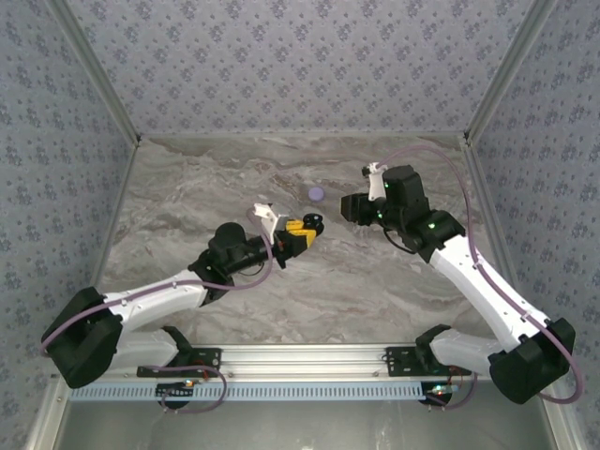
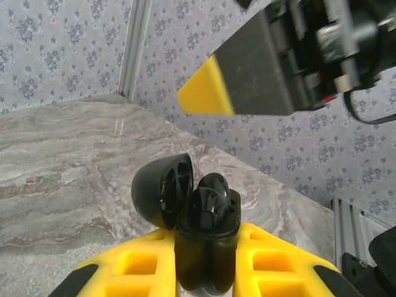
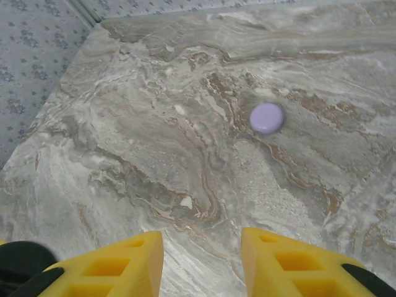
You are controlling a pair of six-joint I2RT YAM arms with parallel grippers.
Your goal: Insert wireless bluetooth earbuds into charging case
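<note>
Running along the near edge of the worktop (image 1: 375, 281): an aluminium rail (image 1: 309, 356) carrying both arm bases. Leaving broad bare marble between rail and grippers, and more out to the side walls. Clamping the charging case (image 2: 207, 247) upright between the yellow fingers (image 2: 272, 266) of the left gripper (image 1: 307, 226), mid-worktop. Standing hinged open to one side, the lid (image 2: 159, 190). Sitting in the case mouth, a glossy black rounded piece (image 2: 213, 197); not telling whether an earbud. Hovering just right of the case, the right gripper (image 3: 201, 260), jaws partly open, holding nothing. Lying flat beyond both grippers, apart from them, a lilac disc (image 3: 266, 117), short of the far wall (image 1: 300, 66).
</note>
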